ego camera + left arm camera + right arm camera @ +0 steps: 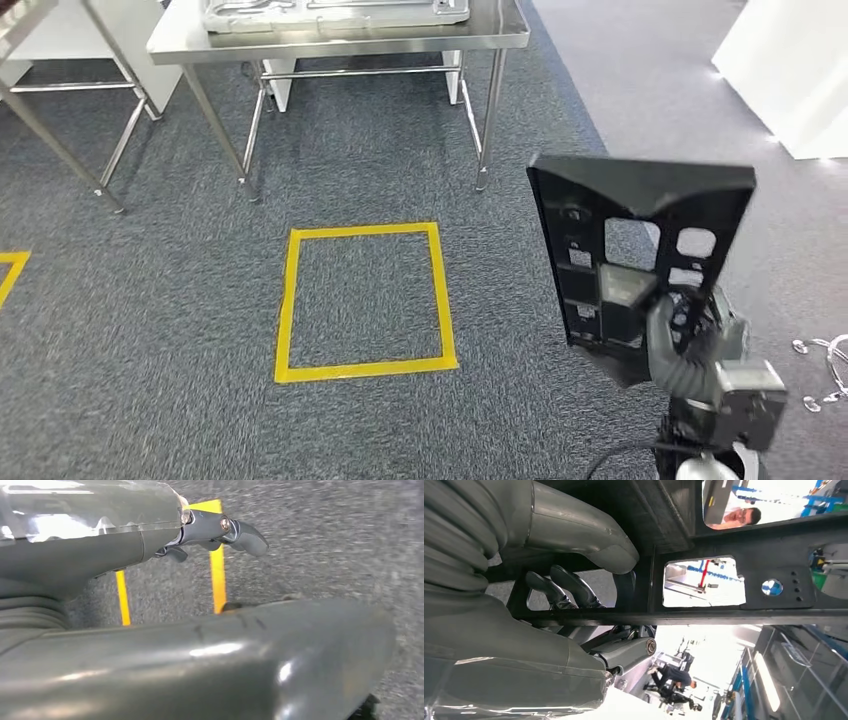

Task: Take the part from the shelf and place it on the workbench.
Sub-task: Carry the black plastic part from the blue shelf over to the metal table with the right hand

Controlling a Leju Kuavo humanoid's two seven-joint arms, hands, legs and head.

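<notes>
The part (pixel 640 230) is a black plastic panel with rectangular cut-outs, held upright above the carpet at the right of the head view. My right hand (pixel 690 345) grips its right edge near the lower end, from below. In the right wrist view the dark fingers (pixel 569 587) curl around a bar of the part (pixel 734 615). The workbench (pixel 340 40), a steel table, stands ahead at the top of the head view, some way beyond the part. My left hand (pixel 215 530) hangs over the carpet with its fingers apart and nothing in it.
A yellow taped square (pixel 365 300) marks the grey carpet in front of the workbench; its tape (pixel 216 580) also appears under my left hand. A pale tray (pixel 330 12) lies on the bench. A second steel table (pixel 60 90) stands at the left, a white block (pixel 790 70) at the far right.
</notes>
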